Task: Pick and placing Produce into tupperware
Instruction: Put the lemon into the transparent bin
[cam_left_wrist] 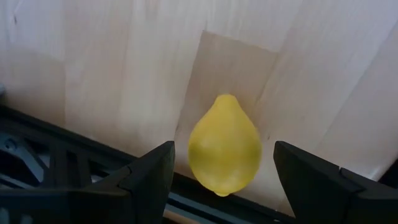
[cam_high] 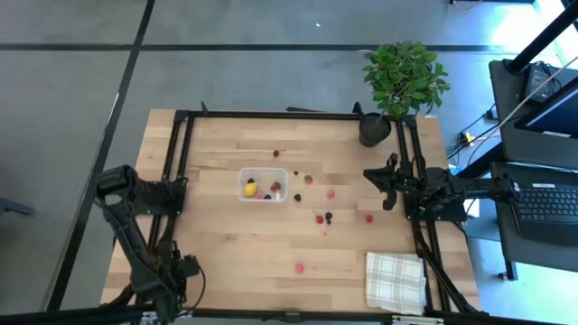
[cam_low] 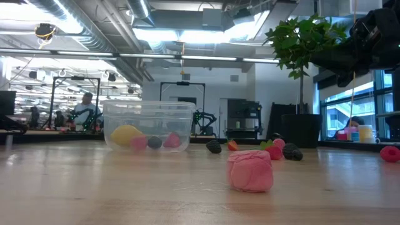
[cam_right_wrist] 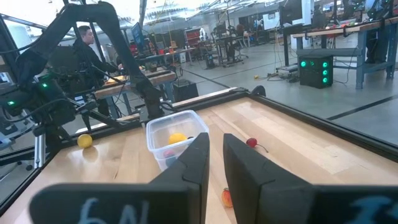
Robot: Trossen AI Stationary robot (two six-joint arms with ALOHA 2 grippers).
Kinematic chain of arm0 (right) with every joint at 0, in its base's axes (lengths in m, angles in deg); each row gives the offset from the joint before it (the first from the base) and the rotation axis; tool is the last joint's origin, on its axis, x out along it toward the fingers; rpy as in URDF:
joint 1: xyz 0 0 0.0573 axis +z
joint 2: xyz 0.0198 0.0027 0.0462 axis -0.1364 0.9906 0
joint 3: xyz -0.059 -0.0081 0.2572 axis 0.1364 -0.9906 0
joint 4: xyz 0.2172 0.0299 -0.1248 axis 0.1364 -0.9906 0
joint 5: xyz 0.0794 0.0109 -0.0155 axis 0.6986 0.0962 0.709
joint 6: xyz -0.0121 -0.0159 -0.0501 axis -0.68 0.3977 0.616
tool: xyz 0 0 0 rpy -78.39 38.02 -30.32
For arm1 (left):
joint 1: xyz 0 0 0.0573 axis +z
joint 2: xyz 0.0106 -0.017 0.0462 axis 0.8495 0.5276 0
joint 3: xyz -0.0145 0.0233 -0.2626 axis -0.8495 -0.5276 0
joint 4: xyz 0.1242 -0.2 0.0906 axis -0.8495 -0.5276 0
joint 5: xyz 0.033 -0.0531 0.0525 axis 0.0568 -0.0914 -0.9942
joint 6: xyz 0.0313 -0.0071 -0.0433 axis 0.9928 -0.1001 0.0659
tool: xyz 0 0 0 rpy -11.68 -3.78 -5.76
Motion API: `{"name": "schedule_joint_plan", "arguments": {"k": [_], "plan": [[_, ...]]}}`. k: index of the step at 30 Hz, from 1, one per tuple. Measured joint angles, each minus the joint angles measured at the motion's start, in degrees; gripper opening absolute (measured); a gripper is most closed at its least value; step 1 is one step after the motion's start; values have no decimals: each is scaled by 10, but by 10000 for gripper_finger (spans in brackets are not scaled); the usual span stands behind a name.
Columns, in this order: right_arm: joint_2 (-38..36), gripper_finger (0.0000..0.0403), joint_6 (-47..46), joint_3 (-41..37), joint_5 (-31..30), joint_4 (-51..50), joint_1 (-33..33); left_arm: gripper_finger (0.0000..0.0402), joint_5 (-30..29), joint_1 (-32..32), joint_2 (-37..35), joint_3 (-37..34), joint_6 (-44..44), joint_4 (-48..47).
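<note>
yellow fills the space between my left gripper's two dark fingers: a lemon lying on the pale wooden table, close to the black frame rail at the table's left edge. my jaws stand wide on either side of it and neither touches it, so nothing is grasped. from the right wrist view that same lemon sits on the wood near my left arm, well apart from the tupperware.

the clear tub stands upright near the table's middle, and inside it i see a second lemon with a few small red and dark pieces. more berries lie scattered on the wood to the tub's right and in front of it; in the low view one pink piece lies nearest the camera.

my right gripper is clenched shut, empty, held above the table's right side and pointing toward the tub.
</note>
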Motion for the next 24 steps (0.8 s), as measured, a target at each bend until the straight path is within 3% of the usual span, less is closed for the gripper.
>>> {"name": "schedule_joint_plan", "arguments": {"k": [10, 17, 24], "plan": [[0, 51, 0, 0, 0, 0, 0, 265, -14, -9, 1, -10, -22, 1], [0, 51, 0, 0, 0, 0, 0, 265, 2, -8, 1, -69, -31, 75], [0, 51, 0, 0, 0, 0, 0, 265, 10, -8, -2, -80, -31, 90]]}}
